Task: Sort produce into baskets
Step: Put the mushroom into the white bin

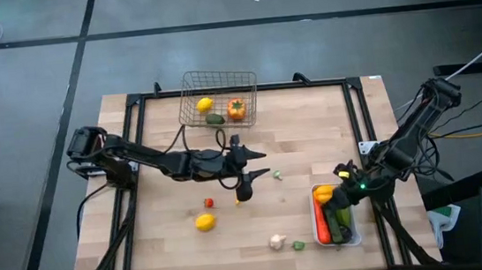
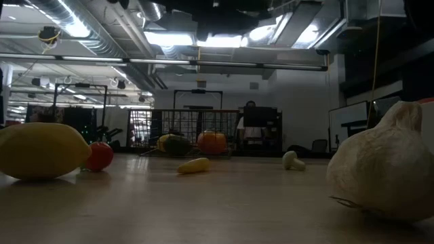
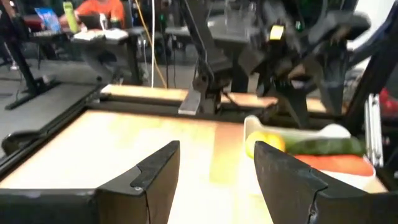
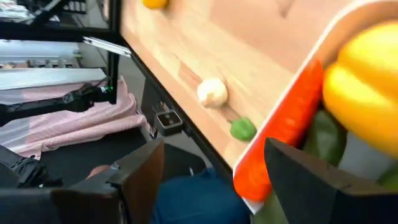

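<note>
The wire basket (image 1: 218, 97) at the table's far edge holds a lemon (image 1: 204, 105), a green piece (image 1: 215, 119) and an orange tomato (image 1: 236, 109). The white tray (image 1: 353, 230) at the near right holds a yellow pepper (image 4: 364, 81), an orange carrot (image 4: 283, 134) and a green cucumber (image 3: 323, 146). Loose on the wood lie a lemon (image 1: 205, 222), a small red piece (image 1: 209, 203), a garlic (image 1: 276, 241) and a small green piece (image 1: 298, 246). My left gripper (image 1: 255, 171) hovers open over the table's middle, nothing between its fingers. My right gripper (image 1: 346, 192) stands open above the tray's far end.
A small yellow piece (image 2: 194, 165) and a white piece (image 1: 276, 175) lie near my left gripper. A black frame (image 1: 359, 115) runs along the table's far and side edges. Bare wood stretches between the basket and the tray. A person sits beyond the near edge (image 4: 186, 205).
</note>
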